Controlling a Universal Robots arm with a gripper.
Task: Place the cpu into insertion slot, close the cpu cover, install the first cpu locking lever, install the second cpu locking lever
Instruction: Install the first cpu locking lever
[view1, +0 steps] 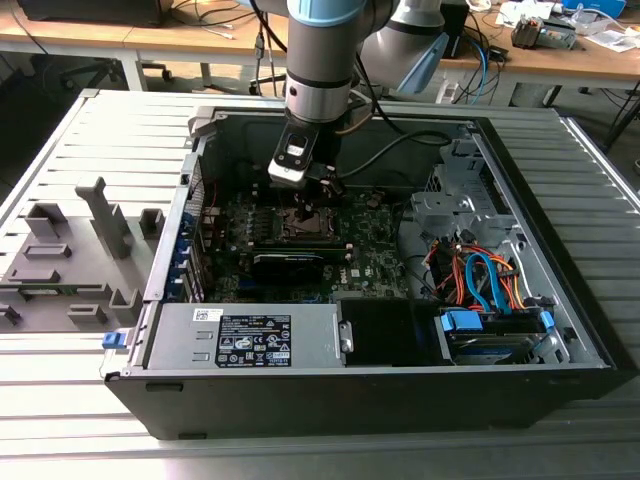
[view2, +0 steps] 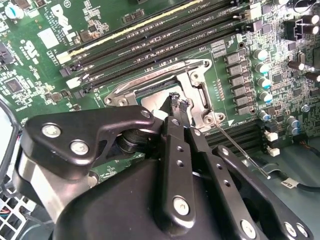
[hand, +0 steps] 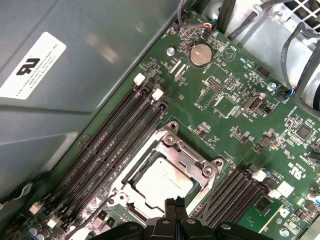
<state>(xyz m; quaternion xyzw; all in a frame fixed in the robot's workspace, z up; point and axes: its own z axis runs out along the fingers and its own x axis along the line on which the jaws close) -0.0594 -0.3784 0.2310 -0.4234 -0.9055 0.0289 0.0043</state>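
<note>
The cpu (hand: 162, 182) lies flat in the insertion slot (hand: 131, 176), its dull silver top showing through the cut-out of the cpu cover (hand: 192, 155). The cover lies down over the chip. In the second wrist view the cover (view2: 196, 82) and a corner of the cpu (view2: 151, 102) show past the fingers. A thin wire locking lever (view2: 242, 149) sticks out from the socket corner, its end free above the board. My gripper (hand: 175, 204) is shut, its tips low over the socket's edge with nothing seen between them. In the exterior view the gripper (view1: 305, 195) hangs over the green board (view1: 370, 260).
Long black memory slots (hand: 117, 135) run on both sides of the socket. The open computer case (view1: 560, 300) walls the board in, with a drive cage and orange and blue cables (view1: 480, 280) at the exterior view's right. Grey fixtures (view1: 70, 250) stand on the table at the left.
</note>
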